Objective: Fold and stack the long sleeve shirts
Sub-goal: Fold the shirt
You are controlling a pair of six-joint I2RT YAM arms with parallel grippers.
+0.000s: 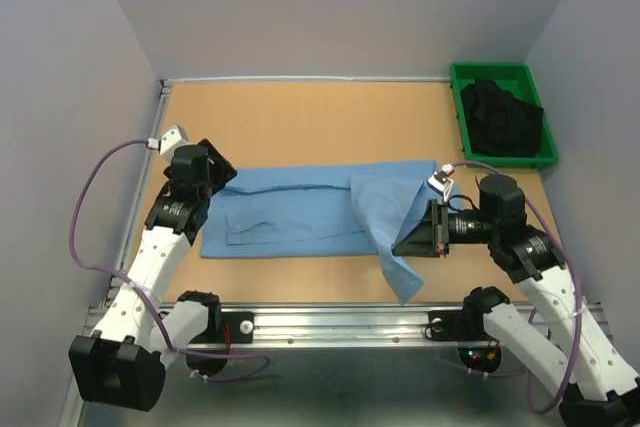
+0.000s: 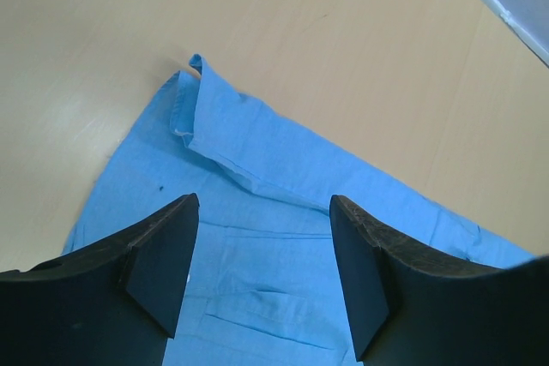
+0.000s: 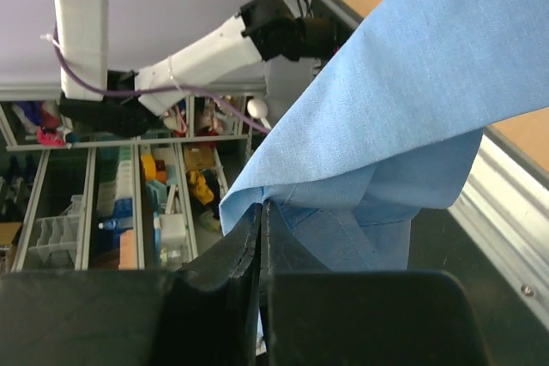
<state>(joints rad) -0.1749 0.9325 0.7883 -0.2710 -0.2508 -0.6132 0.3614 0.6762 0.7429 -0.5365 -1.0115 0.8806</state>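
Note:
One light blue long sleeve shirt (image 1: 290, 212) lies in a long band across the middle of the table. My right gripper (image 1: 398, 246) is shut on a fold of its right part and holds it lifted, tilted toward the near edge. A flap (image 1: 403, 282) hangs down from the grip. In the right wrist view the jaws (image 3: 262, 212) are pressed together on the fabric, and the shirt (image 3: 412, 75) drapes up and to the right. My left gripper (image 1: 218, 179) hovers open above the shirt's left end. Its fingers (image 2: 163, 255) stand wide apart over the flat cloth (image 2: 257, 152), holding nothing.
A green bin (image 1: 454, 97) with dark clothing (image 1: 500, 117) in it stands at the back right corner. A metal rail (image 1: 340, 319) runs along the table's near edge. Grey walls close in the left, back and right sides.

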